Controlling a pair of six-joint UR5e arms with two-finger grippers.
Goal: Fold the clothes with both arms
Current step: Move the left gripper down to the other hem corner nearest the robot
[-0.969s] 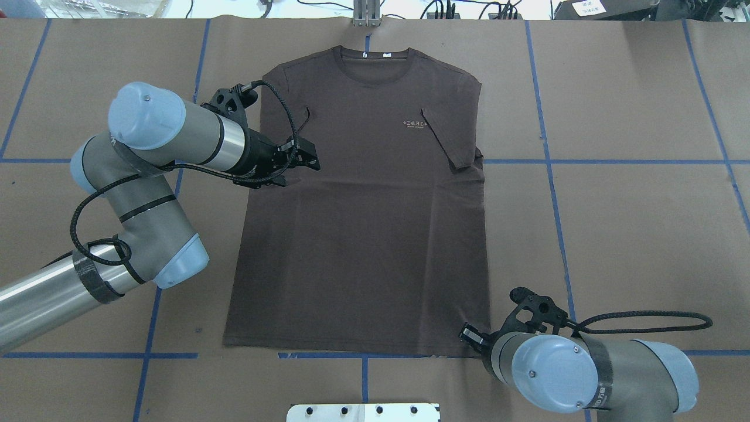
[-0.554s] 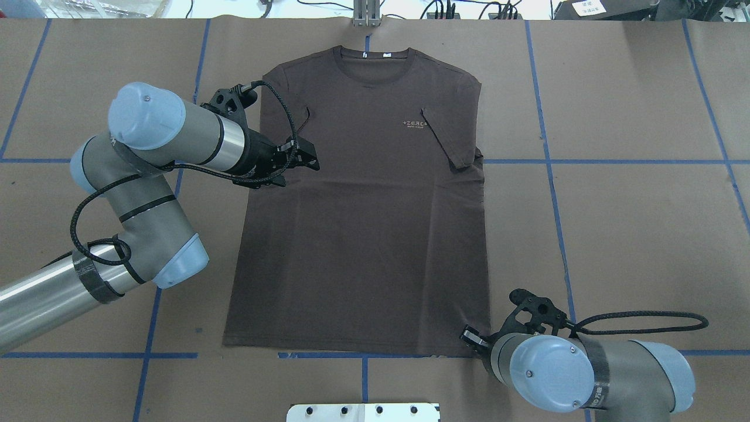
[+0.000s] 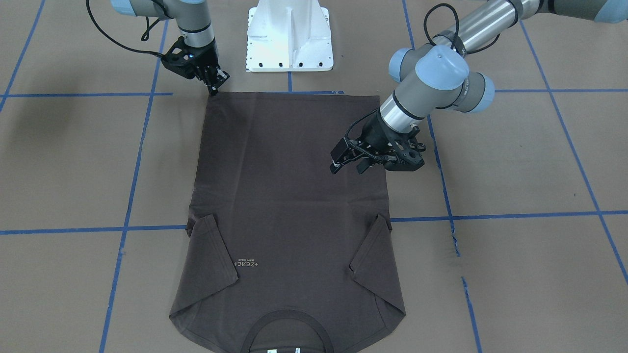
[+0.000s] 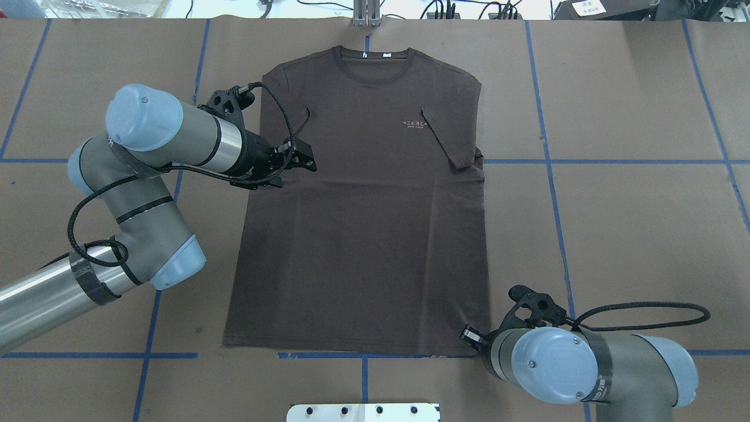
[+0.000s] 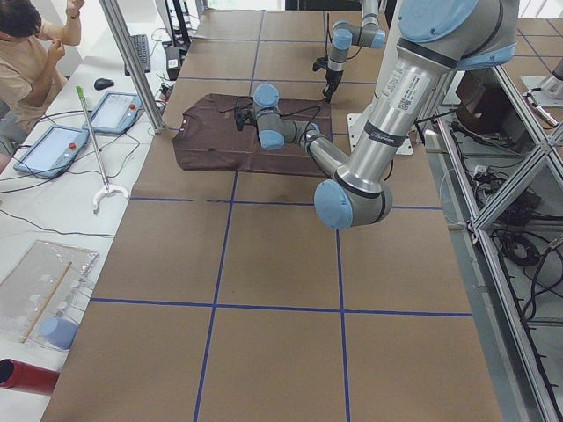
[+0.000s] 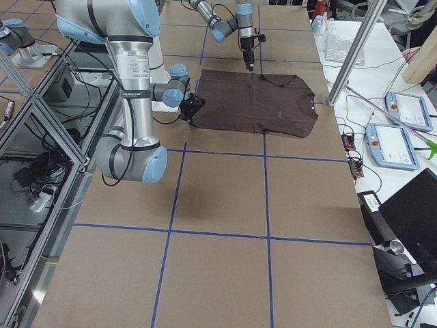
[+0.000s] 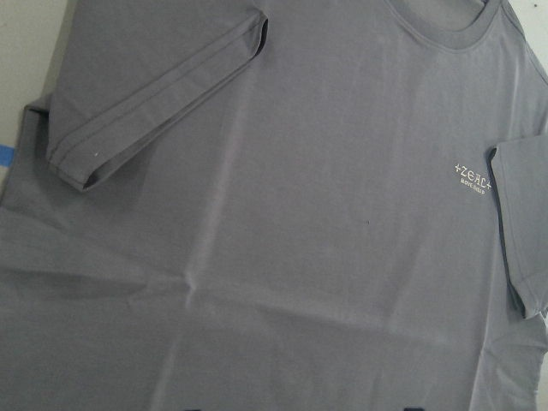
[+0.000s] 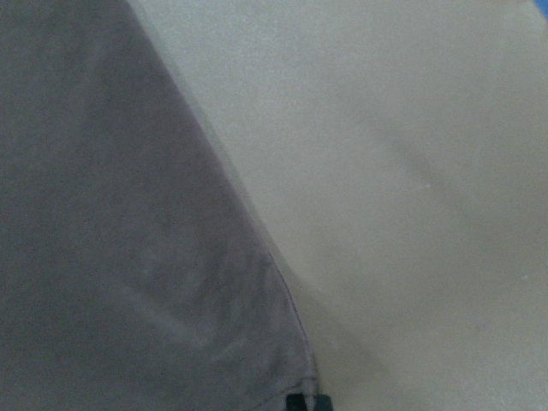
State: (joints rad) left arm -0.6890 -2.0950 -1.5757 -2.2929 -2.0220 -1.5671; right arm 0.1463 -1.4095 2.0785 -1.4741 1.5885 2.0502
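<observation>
Aloft over the flat T-shirt (image 4: 363, 234), left claw (image 3: 347, 165) wide; right claw (image 3: 214, 89) tight on its hem corner.

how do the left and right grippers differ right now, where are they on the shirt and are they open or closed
The left gripper has its fingers spread open. The right gripper has its fingertips close together, seemingly pinching cloth. The left gripper reaches in sideways over the body of the T-shirt, short of the sleeve, while the right gripper points straight down at a hem corner. Both are black and two-fingered.
</observation>
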